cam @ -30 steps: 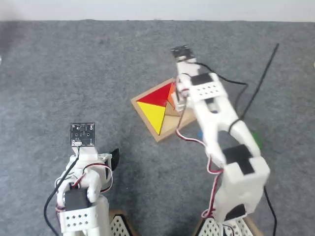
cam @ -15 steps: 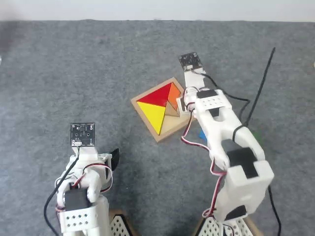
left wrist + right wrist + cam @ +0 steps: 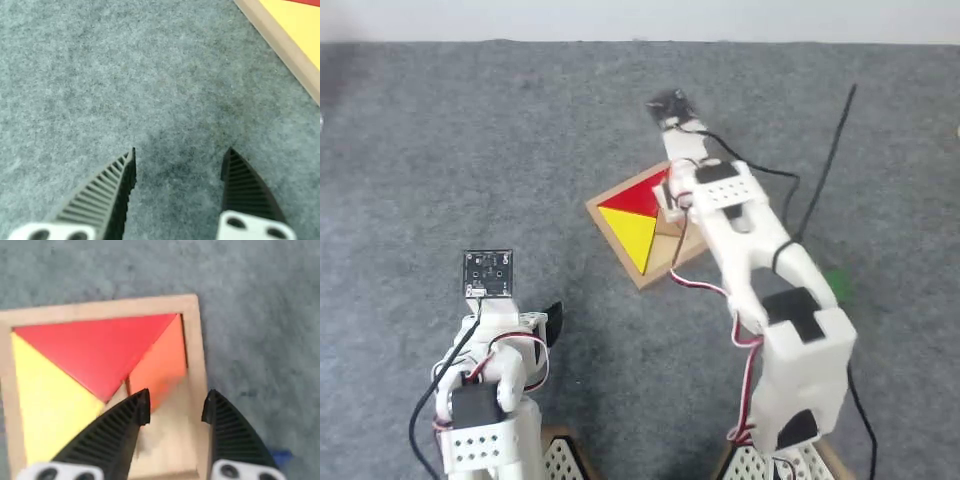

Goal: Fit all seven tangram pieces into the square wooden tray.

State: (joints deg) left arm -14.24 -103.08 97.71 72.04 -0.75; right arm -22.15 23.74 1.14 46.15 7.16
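Grey carpet-like matting covers the table, with a pale wall along its far edge. Starting at the right gripper (image 3: 175,405): its fingers are spread and carry nothing, hanging over the bare wood of the wooden tray (image 3: 100,307), with one fingertip at the edge of the orange piece (image 3: 162,360). That stance suits either nudging the orange piece into its corner or having just let it go; I cannot tell which. Beside it the red triangle (image 3: 95,345) fills one side of the tray and the yellow triangle (image 3: 45,405) the adjoining side, both lying flat and meeting along a shared edge, so roughly half the square looks filled.

Outward from the tray, a blue piece (image 3: 280,457) lies on the matting near the tray's corner, and a green piece (image 3: 838,283) sits toward the table's right edge, beyond the right arm.

The left gripper (image 3: 177,155) is likewise released and empty, low over bare matting with the tray's rim just ahead, probably parked out of the way.
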